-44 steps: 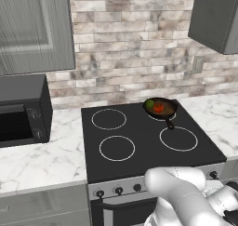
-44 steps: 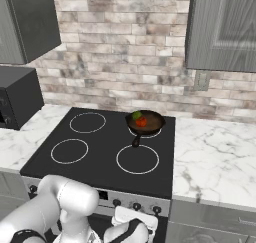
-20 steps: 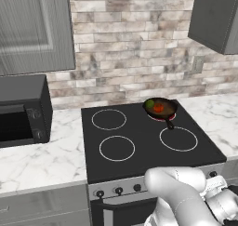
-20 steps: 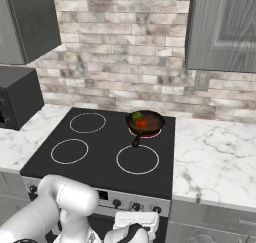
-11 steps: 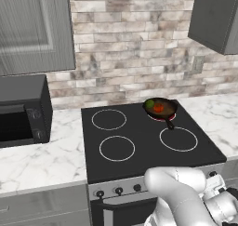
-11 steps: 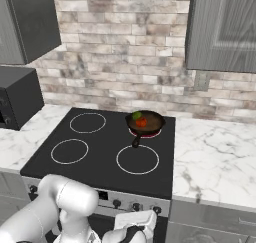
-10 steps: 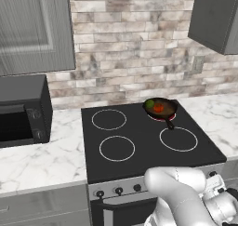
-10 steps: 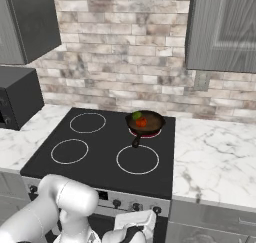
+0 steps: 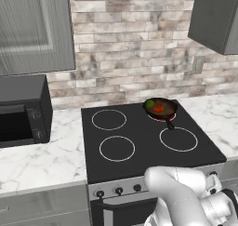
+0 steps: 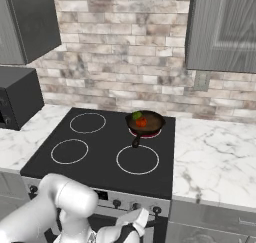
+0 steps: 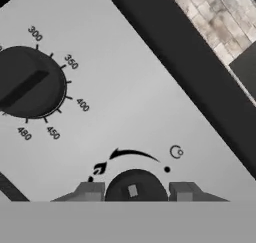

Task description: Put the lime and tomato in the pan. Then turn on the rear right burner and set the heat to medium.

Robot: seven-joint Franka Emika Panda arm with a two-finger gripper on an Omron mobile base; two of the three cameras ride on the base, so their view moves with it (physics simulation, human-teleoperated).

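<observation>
Scanning hand view left to right: big dial (image 11: 27, 84) upper left, then burner knob (image 11: 135, 188) bottom center, pincer (image 11: 136, 192) clamped on it. Knob looks rigid, small, slick; grip its sides. Lime (image 9: 149, 103) and tomato (image 9: 158, 108) sit in pan (image 9: 161, 109) on rear right burner (image 9: 156, 117).

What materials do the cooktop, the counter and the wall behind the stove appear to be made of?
Cooktop: probably black glass, smooth and flat with thin white rings drawn on.
Counter: looks like polished marble, white with grey veins.
Wall: brick or stone tile, rough grey-brown blocks with pale joints.
</observation>
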